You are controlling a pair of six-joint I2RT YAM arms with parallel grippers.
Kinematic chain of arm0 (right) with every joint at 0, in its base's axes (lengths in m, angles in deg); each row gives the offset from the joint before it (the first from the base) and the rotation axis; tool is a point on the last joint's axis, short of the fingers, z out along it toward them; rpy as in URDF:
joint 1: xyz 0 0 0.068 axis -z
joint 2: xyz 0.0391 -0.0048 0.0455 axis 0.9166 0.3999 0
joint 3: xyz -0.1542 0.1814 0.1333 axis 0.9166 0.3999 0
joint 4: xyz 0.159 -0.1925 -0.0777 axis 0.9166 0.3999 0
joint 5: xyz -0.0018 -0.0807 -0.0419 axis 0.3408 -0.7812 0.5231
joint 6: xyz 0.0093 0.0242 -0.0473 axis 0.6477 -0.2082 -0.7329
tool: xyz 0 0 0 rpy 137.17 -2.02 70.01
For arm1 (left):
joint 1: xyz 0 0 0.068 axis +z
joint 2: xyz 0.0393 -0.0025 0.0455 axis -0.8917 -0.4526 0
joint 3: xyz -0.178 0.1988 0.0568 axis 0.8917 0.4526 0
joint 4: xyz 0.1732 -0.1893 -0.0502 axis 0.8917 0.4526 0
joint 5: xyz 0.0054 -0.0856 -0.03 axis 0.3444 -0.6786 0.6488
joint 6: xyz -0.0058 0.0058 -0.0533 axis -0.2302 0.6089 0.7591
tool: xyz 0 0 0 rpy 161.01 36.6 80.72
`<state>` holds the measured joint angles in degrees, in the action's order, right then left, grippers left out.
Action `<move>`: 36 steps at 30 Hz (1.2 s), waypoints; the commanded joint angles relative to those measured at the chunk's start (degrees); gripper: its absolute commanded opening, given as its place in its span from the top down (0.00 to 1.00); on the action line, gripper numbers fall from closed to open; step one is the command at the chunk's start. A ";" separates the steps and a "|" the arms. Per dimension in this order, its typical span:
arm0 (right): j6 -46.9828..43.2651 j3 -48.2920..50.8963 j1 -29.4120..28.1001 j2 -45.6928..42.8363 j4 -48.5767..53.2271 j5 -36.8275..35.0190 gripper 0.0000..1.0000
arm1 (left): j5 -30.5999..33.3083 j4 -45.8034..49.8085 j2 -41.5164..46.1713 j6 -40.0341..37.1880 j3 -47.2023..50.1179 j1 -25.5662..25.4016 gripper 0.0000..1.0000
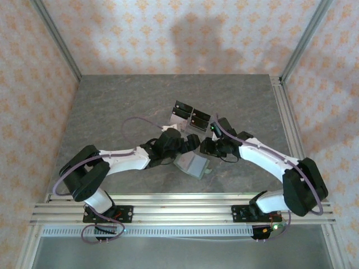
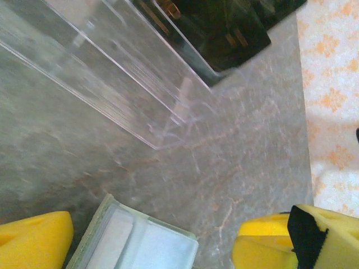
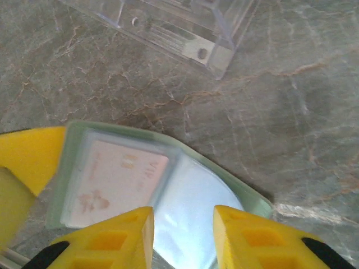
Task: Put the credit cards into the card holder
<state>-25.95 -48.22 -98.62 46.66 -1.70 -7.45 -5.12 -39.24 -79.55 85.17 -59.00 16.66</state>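
One credit card [image 3: 115, 182] already seated in the card holder [image 3: 190, 190]; remainder of the job hard to gauge.

Lies open and flat on the grey marbled table [image 1: 112, 112], between the two arms' ends and just in front of the clear stand with black tops [image 1: 188, 117]. Carries the pinkish-beige card behind the window of one pocket; looks empty in the paler pocket beside it. Counts, on that evidence, as at least one card in, with no telling how many more to come. Sits under the right gripper [image 3: 182, 238], raised near its far right corner, jaws partly apart and nothing pinched between them. Sits also within the spread of the left gripper [image 2: 151, 246], jaws wide and gripping nothing. Probably still needs any further cards slid in.
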 commanded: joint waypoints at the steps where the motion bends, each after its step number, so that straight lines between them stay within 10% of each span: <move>1: 0.42 2.19 0.57 -2.98 3.24 -3.98 0.66 | 3.41 -0.80 -0.50 0.95 -2.99 -2.93 0.00; 20: 8.28 18.56 0.51 -9.52 -4.12 4.41 0.53 | 8.20 3.34 0.82 -0.58 -2.87 -5.29 0.00; 36: 5.11 3.81 0.45 8.54 -11.52 8.95 0.97 | 12.40 13.97 14.68 -4.88 6.74 3.67 0.00</move>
<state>-18.54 -41.05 -97.89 53.46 -10.60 0.09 4.72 -29.63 -67.29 82.83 -54.13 19.52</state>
